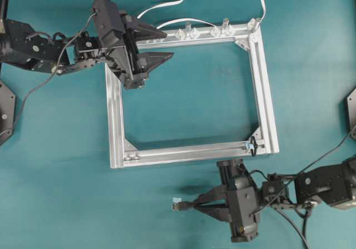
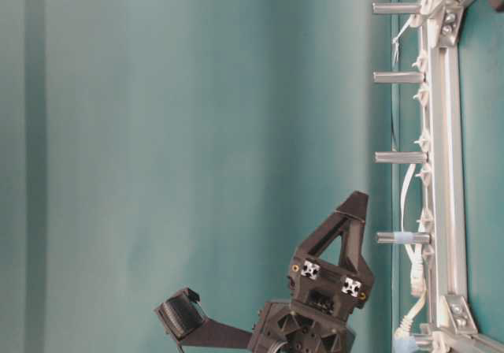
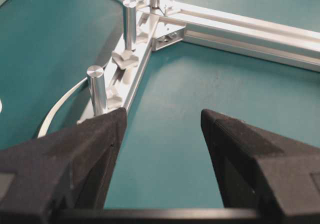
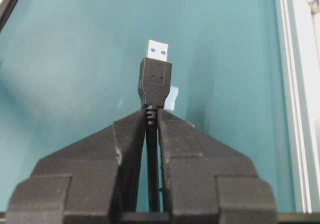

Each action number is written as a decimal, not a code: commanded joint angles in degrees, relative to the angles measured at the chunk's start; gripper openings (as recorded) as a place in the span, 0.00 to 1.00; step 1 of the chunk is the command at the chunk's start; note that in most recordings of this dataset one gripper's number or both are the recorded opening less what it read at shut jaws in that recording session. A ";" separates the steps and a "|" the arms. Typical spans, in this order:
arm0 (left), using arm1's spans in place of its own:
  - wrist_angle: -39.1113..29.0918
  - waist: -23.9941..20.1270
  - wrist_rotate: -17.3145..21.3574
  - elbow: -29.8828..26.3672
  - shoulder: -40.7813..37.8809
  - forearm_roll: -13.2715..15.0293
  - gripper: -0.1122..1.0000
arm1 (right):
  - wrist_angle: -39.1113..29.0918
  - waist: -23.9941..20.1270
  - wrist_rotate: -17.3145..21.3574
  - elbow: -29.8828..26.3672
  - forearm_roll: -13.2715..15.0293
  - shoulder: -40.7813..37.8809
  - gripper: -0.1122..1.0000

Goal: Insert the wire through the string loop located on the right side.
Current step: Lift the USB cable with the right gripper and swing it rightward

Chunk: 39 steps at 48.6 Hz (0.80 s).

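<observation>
The wire's black plug with a silver tip (image 4: 155, 73) sticks out past my right gripper (image 4: 151, 115), which is shut on the cable just behind it. From overhead, that gripper (image 1: 196, 205) lies below the aluminium frame (image 1: 114, 115), pointing left, with the plug (image 1: 179, 205) at its tip. The string loop (image 1: 253, 147) is a small black ring at the right end of the frame's lower bar, up and to the right of the plug. My left gripper (image 1: 169, 44) stands open over the frame's upper left corner, with nothing between its fingers (image 3: 102, 134).
Short metal posts (image 3: 97, 89) and clear clips (image 1: 188, 33) line the frame's upper bar. A flat white cable (image 1: 167, 5) curves in along that bar. The frame's bar (image 4: 292, 84) runs along the right of the right wrist view. A pale scrap (image 4: 172, 98) lies on the teal table near the plug.
</observation>
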<state>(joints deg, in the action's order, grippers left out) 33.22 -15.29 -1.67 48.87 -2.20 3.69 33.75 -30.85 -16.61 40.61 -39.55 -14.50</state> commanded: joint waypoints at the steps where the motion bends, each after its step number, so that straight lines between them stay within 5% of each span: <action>1: 0.35 0.18 -0.44 -0.44 0.97 0.00 0.70 | -0.09 -0.18 -0.09 0.26 -0.09 3.08 0.20; 39: 0.35 0.18 -0.44 -0.53 0.97 -0.09 0.70 | -6.15 -4.31 0.18 16.61 -0.09 19.95 0.20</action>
<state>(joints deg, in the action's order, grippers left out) 33.22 -15.29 -1.67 48.87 -2.20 3.78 28.04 -34.72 -16.61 56.60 -39.55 2.90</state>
